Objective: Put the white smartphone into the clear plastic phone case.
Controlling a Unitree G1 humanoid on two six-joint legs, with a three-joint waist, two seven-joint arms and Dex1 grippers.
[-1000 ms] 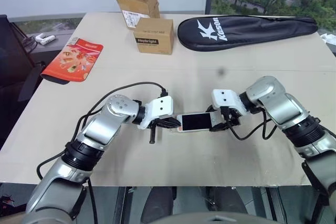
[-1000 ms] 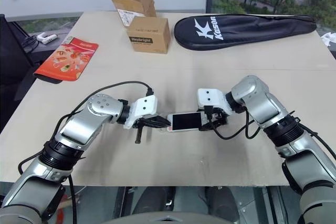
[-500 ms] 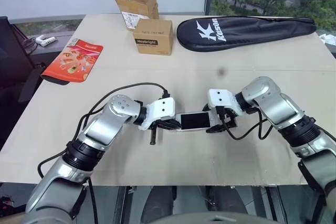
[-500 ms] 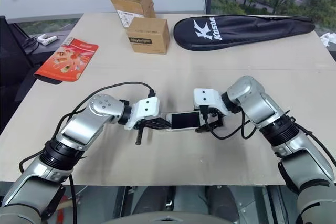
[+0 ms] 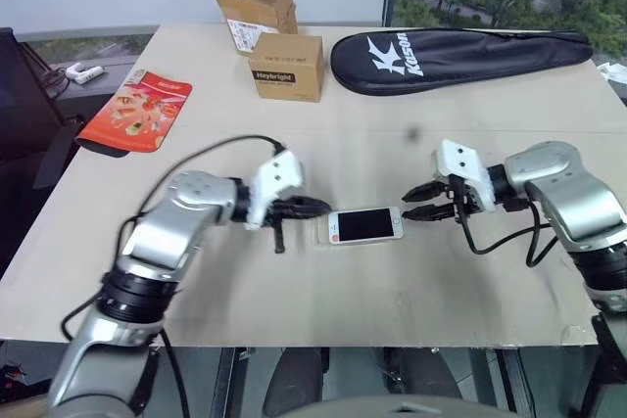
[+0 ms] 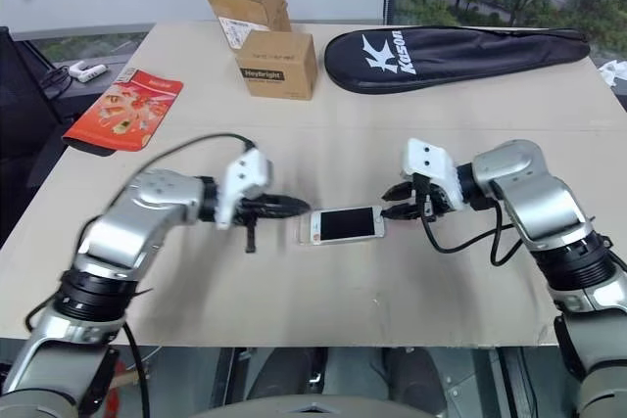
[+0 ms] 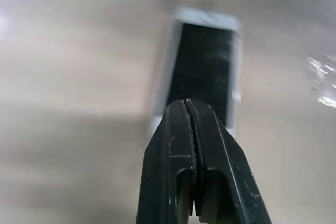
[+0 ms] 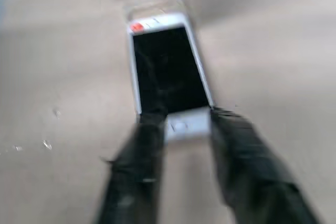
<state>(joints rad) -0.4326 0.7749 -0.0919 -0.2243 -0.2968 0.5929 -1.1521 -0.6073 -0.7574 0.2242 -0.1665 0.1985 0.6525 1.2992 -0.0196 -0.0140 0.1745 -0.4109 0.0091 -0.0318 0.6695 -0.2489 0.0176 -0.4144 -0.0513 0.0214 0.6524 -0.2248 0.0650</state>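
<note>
Item: we log the white smartphone (image 5: 365, 226) flat at counter (image 5: 294, 301) centre, not fully seated in the clear plastic phone case (image 5: 324, 230), so left end effector (image 5: 312, 207) clenched empty at nine o'clock, right end effector (image 5: 419, 204) released at three o'clock.

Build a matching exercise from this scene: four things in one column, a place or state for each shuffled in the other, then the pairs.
1. white smartphone
2. left gripper
3. right gripper
4. red-orange packet

A. jaws open
B. at the left edge of the table
C. jaws shut
D. flat on the table between the two grippers

Pairs: 1-D, 2-C, 3-A, 4-B
</note>
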